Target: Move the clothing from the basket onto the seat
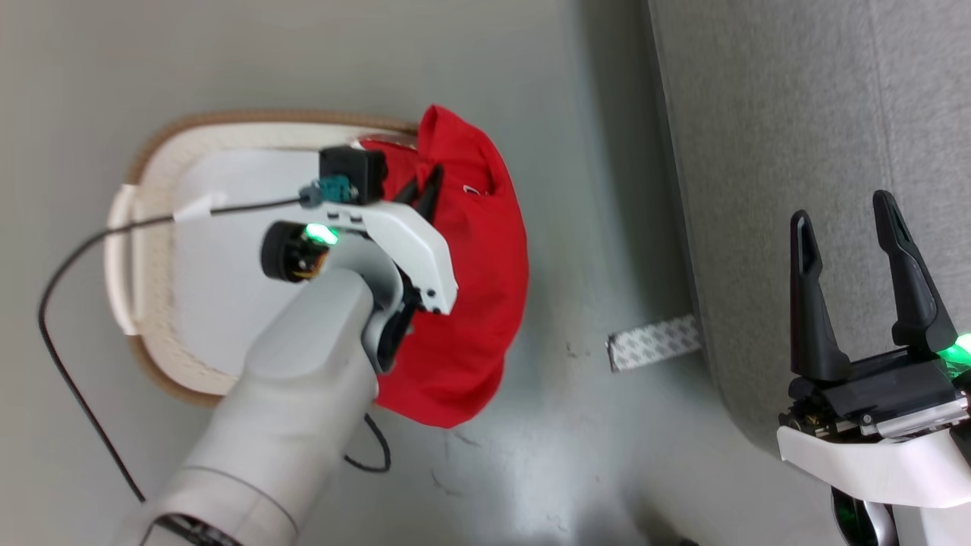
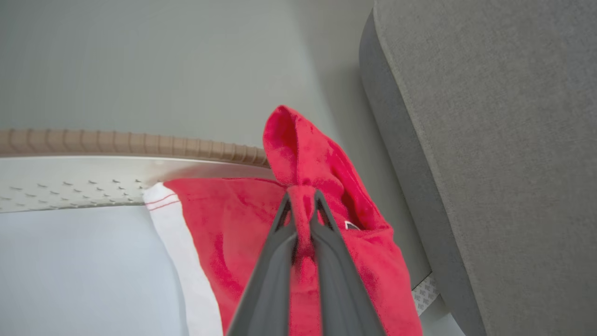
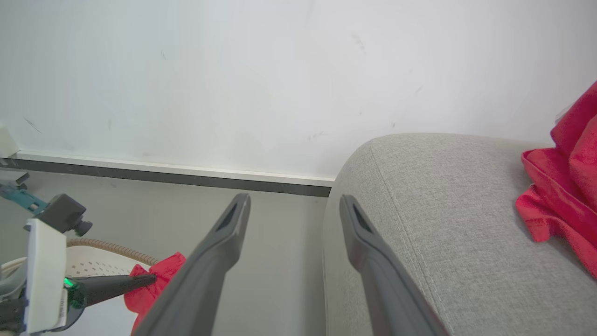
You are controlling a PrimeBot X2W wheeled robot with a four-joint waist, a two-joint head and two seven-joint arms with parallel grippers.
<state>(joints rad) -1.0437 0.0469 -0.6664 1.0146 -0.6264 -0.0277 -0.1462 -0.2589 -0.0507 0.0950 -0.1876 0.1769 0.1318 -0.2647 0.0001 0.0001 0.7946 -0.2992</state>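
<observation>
Left jaws pinching red garment (image 2: 242, 224), white-trimmed, over basket rim (image 2: 116, 142)

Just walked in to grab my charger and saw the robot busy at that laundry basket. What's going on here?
The robot is moving clothing from the basket to the sofa. Its left gripper is shut on a fold of a red garment that is draped over the basket's rim. The right gripper is open and holds nothing, poised near the sofa's edge. A second red garment lies on the sofa.
</observation>
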